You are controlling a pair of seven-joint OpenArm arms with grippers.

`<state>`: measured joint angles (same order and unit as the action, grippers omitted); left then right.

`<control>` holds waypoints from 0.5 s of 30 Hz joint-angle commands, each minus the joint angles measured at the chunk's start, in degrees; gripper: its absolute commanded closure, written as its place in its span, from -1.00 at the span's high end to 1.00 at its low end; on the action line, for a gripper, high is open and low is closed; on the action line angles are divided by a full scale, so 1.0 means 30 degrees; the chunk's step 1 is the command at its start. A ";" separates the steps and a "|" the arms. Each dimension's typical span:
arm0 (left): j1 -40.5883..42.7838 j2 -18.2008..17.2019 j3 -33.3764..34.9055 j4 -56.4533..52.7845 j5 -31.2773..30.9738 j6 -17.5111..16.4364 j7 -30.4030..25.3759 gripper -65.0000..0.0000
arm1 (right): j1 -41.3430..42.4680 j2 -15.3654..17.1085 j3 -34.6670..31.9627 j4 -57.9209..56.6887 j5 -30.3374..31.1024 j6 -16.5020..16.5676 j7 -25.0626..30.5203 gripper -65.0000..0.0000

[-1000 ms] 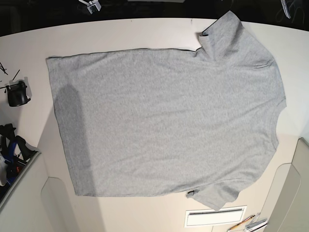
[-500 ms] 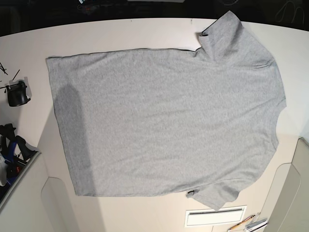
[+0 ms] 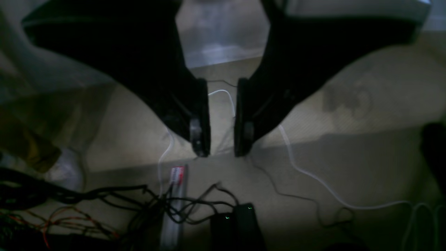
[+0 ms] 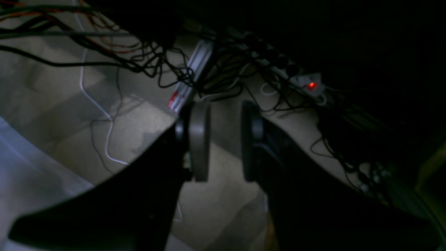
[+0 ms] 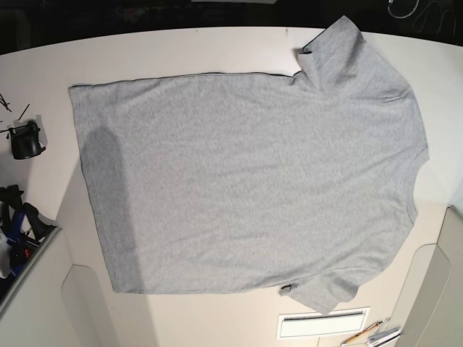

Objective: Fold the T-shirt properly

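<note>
Base: T-shirt [image 5: 249, 181] flat, claws elsewhere

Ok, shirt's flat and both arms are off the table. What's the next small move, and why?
Probably bring both arms over the table toward the T-shirt. It lies spread flat and unfolded, plain side up. Both wrist views show only floor and cables between the parted, empty left gripper and right gripper.

Left gripper [image 3: 222, 153] jaws slightly parted, empty; right gripper [image 4: 225, 141] likewise.
</note>
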<state>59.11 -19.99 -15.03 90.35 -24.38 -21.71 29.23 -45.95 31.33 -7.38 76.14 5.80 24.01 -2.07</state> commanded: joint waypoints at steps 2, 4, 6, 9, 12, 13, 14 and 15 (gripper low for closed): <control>0.0852 -0.0109 -0.0896 0.0845 -0.0423 -0.0408 0.0073 -0.60 | -0.0743 0.0590 0.0517 0.1173 0.1056 0.0109 -0.0597 -0.55; 0.1282 -0.0102 -0.1741 0.1537 -0.1027 -0.0568 0.0306 -0.60 | -0.1231 0.0874 0.1144 0.2280 0.1916 0.0146 -0.1690 -0.55; 0.1741 -0.0117 -0.2528 0.2339 -0.1472 -0.0568 0.0357 -0.60 | -0.1719 0.1005 0.2018 0.3417 0.2732 0.0248 -0.2754 -0.55; 0.2346 -0.0109 -0.3781 0.3818 -0.1603 -0.0576 0.0357 -0.58 | -0.2237 0.1005 0.3672 0.4954 0.3985 0.0780 -0.4146 -0.55; 0.2856 -0.0102 -0.5034 0.5348 -0.1916 -0.0576 0.0364 -0.57 | -0.2506 0.0998 0.5297 0.6091 0.5858 0.1763 -0.5238 -0.55; 0.2980 -0.0102 -0.5428 0.5836 -0.2229 -0.0576 0.0372 -0.57 | -0.2535 0.0991 0.5763 0.6368 0.6499 0.2113 -0.5639 -0.55; 0.3133 -0.0109 -0.5792 0.6295 -0.2579 -0.0605 0.0495 -0.51 | -0.2528 0.0991 0.6193 0.6594 0.7220 0.2375 -0.6113 -0.55; 0.3235 -0.0109 -0.6135 0.6739 -0.2980 -0.0889 0.0597 -0.42 | -0.2535 0.0991 0.6594 0.6790 0.7905 0.2608 -0.6528 -0.55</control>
<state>67.66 -20.01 -33.04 110.04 -33.23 -24.05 31.35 -52.71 33.52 12.05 95.83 29.21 31.14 -22.24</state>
